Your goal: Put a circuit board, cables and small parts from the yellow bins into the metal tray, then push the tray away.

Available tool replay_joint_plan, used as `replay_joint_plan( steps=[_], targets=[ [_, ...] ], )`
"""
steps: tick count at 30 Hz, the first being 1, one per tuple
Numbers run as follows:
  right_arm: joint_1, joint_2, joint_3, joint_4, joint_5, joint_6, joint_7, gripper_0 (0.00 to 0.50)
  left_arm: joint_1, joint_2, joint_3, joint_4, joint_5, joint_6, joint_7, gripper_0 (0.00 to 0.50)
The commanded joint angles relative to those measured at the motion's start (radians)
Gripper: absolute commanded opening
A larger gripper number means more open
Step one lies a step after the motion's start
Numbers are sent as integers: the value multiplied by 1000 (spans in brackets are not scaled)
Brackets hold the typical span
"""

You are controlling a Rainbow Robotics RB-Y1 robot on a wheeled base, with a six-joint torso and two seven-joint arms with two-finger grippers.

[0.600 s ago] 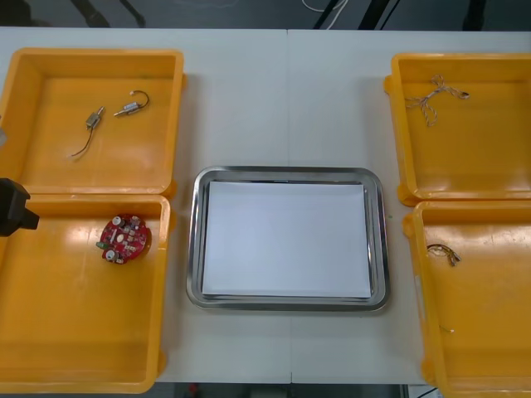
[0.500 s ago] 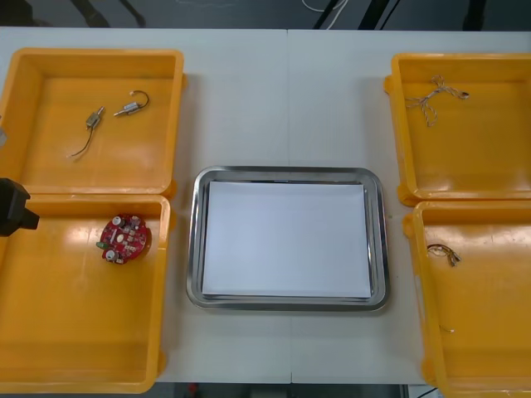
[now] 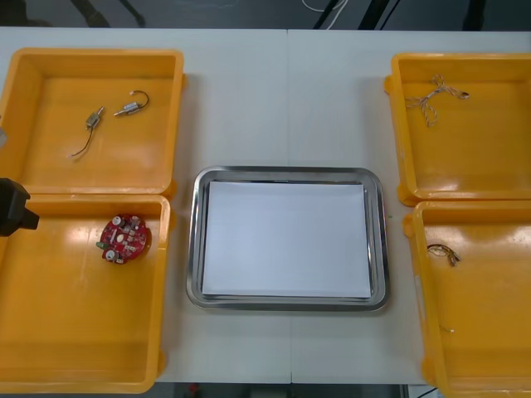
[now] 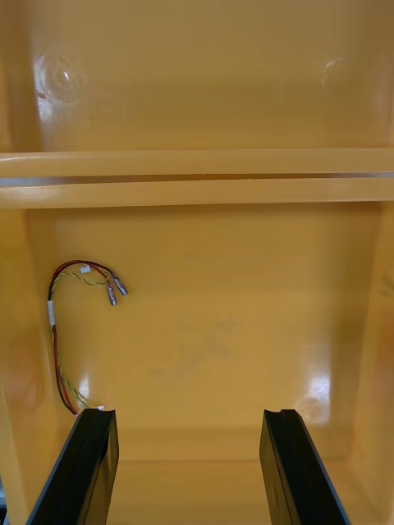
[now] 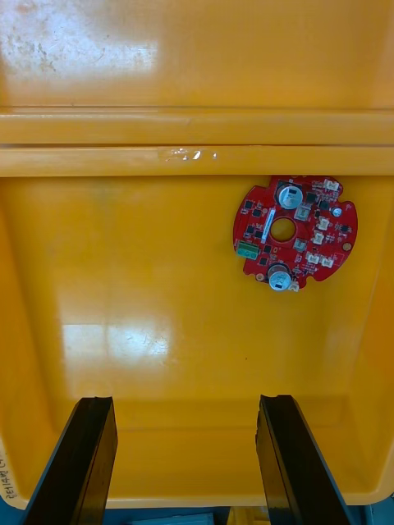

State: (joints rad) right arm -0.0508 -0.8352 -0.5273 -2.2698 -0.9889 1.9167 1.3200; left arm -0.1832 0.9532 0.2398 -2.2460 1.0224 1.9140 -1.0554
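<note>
While both arms hang over the near bins, we see nothing gripped. The left gripper [image 5: 185,463] is over the near left bin [image 3: 83,332], its fingers [image 5: 82,459] spread wide with only bin floor between them, so it is released. The round red circuit board [image 5: 312,238] lies flat on that bin's floor beyond the fingertips, apart from them and close to the wall next to the far left bin [image 3: 50,157]. From the front view we also see a black part of the left arm [image 3: 15,207] at the picture's left edge, by the near left bin's far corner.

Two small metal parts [image 3: 131,106] lie near each other in the far left bin, each with a thin curved wire on it.

The right gripper [image 4: 189,472] is over the near right bin [image 3: 489,332] and is likewise released: fingers apart, bare floor between them. The red and yellow cable [image 4: 52,313] lies on this bin's floor along a side wall, which the front view shows to be the wall nearest the tray. One end of it is just beside a fingertip; we cannot tell whether they touch.

The far right bin [image 3: 473,149] holds a twisted cable [image 3: 431,98] near its far wall. The metal tray [image 3: 195,249] sits on the table [image 3: 286,99] between the bins — white inside, with none of the task's things in it yet.
</note>
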Motion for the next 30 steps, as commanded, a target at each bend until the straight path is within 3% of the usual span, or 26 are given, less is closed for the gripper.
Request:
replay_joint_plan(
  steps=[1, 30],
  targets=[
    [-23, -36, 10, -25, 9, 3, 58, 500, 11, 9, 32, -23, -8, 6, -66, 500],
    [-23, -36, 10, -25, 9, 3, 58, 500, 11, 9, 32, -23, -8, 6, -66, 500]
  ],
)
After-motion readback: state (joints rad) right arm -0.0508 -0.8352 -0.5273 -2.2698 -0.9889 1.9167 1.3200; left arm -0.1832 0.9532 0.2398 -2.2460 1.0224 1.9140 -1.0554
